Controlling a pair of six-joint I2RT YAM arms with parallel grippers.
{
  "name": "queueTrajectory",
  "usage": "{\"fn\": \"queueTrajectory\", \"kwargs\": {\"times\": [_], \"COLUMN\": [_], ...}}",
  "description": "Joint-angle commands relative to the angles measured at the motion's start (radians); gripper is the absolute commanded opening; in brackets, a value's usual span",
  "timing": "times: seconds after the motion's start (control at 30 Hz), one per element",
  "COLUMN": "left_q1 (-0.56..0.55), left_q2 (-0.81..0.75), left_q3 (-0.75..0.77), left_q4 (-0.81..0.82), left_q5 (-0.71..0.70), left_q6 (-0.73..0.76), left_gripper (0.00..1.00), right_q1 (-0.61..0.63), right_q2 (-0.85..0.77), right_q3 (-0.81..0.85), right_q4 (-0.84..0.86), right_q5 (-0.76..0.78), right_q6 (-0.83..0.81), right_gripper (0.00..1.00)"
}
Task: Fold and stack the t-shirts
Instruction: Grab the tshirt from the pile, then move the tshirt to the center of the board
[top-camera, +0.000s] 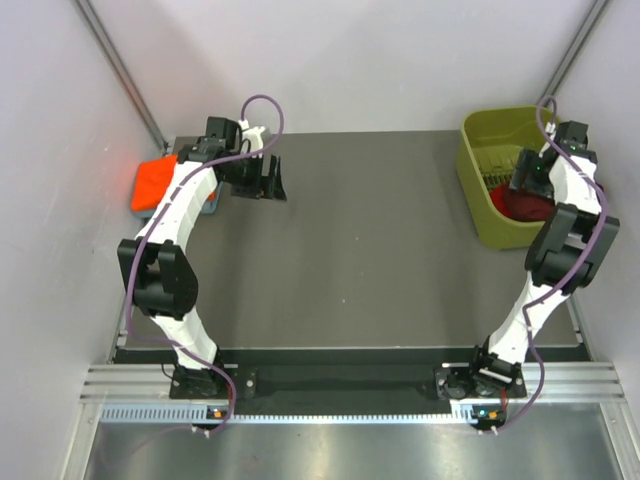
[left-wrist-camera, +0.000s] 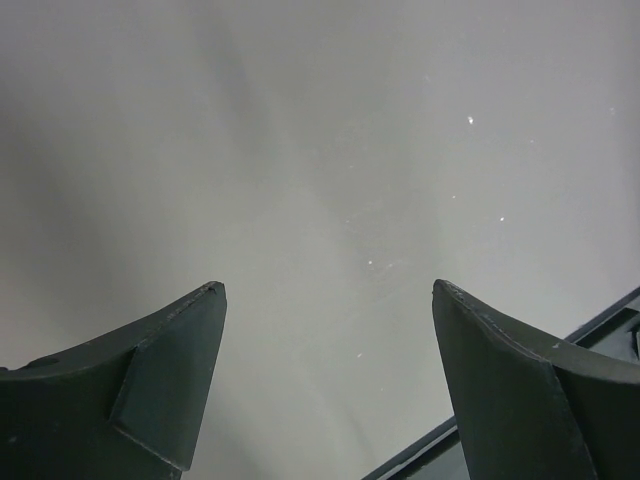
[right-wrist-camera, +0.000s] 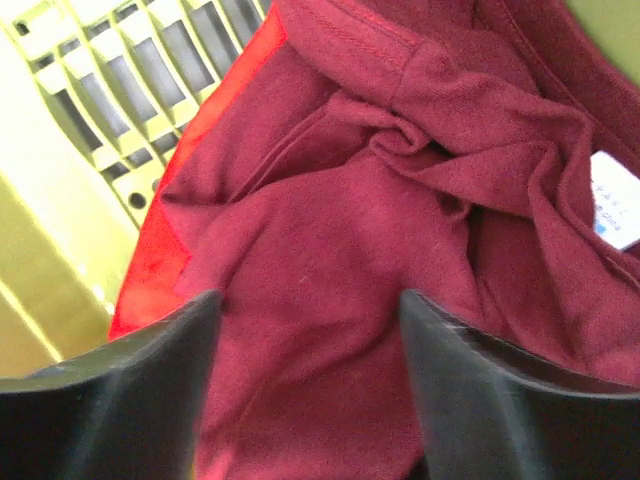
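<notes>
- Hand, right (right-wrist-camera: 307, 300): spread apart, over maroon t-shirt (right-wrist-camera: 330, 200) lying on red t-shirt (right-wrist-camera: 165, 260) in olive-green bin (top-camera: 480, 150).
- Hand, left (left-wrist-camera: 327, 285): spread apart, over bench (top-camera: 380, 250), near orange t-shirt (top-camera: 152, 182).

Your overhead view is evenly, softly lit, with only faint shadows on the dark tabletop (top-camera: 380, 250). Your left wrist view is dim and grey, but fairly sharp, with both dark fingers, the table edge and a few bright specks. Your right wrist view is bright: the bin (right-wrist-camera: 40, 250) wall washes out yellow-white, the maroon t-shirt (right-wrist-camera: 400, 230) is sharp, the right hand (right-wrist-camera: 308, 300) soft.
</notes>
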Motion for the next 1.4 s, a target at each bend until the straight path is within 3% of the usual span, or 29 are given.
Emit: {"fn": "queueTrajectory", "kwargs": {"times": [0.0, 0.13, 0.27, 0.3, 0.33, 0.5, 0.6, 0.73, 1.0, 1.2, 1.3, 1.37], "left_q1": [0.003, 0.004, 0.004, 0.004, 0.004, -0.007, -0.007, -0.007, -0.005, -0.002, -0.002, -0.002], "left_q2": [-0.001, 0.008, 0.022, 0.022, 0.017, -0.035, -0.032, -0.027, -0.153, -0.294, -0.335, -0.342], "left_q3": [0.029, 0.038, 0.035, 0.035, 0.035, 0.027, 0.084, 0.159, 0.041, -0.122, -0.171, -0.195], "left_q4": [-0.011, -0.002, 0.009, 0.013, 0.036, 0.147, 0.173, 0.179, 0.242, 0.280, 0.300, 0.305], "left_q5": [-0.019, -0.047, -0.048, -0.036, -0.039, -0.082, -0.114, -0.155, -0.030, -0.091, -0.119, -0.129], "left_q6": [0.034, 0.037, 0.039, 0.035, 0.022, 0.011, -0.029, -0.057, -0.133, -0.173, -0.178, -0.181], "left_gripper": [0.88, 0.87, 0.87, 0.84, 0.79, 0.67, 0.69, 0.78, 0.82, 0.82, 0.82, 0.81], "right_q1": [-0.010, -0.018, -0.015, -0.010, 0.002, 0.050, 0.093, 0.198, 0.479, 0.720, 0.786, 0.795], "right_q2": [0.032, 0.020, -0.069, -0.089, -0.131, -0.311, -0.461, -0.560, -0.552, -0.472, -0.481, -0.515], "right_q3": [0.048, 0.064, 0.075, 0.081, 0.098, 0.119, 0.053, 0.084, 0.301, 0.562, 0.534, 0.385], "right_q4": [0.031, 0.037, 0.063, 0.071, 0.088, 0.202, 0.331, 0.346, 0.223, 0.183, 0.194, 0.205], "right_q5": [0.026, 0.000, -0.047, -0.053, -0.064, -0.150, -0.207, -0.291, -0.322, -0.257, -0.240, -0.234], "right_q6": [-0.018, -0.012, -0.003, -0.009, -0.025, -0.102, -0.127, -0.118, -0.170, -0.202, -0.187, -0.153], "right_gripper": [0.69, 0.30, 0.13, 0.03, 0.00, 0.00, 0.00, 0.00, 0.00, 0.00, 0.00, 0.00]}}
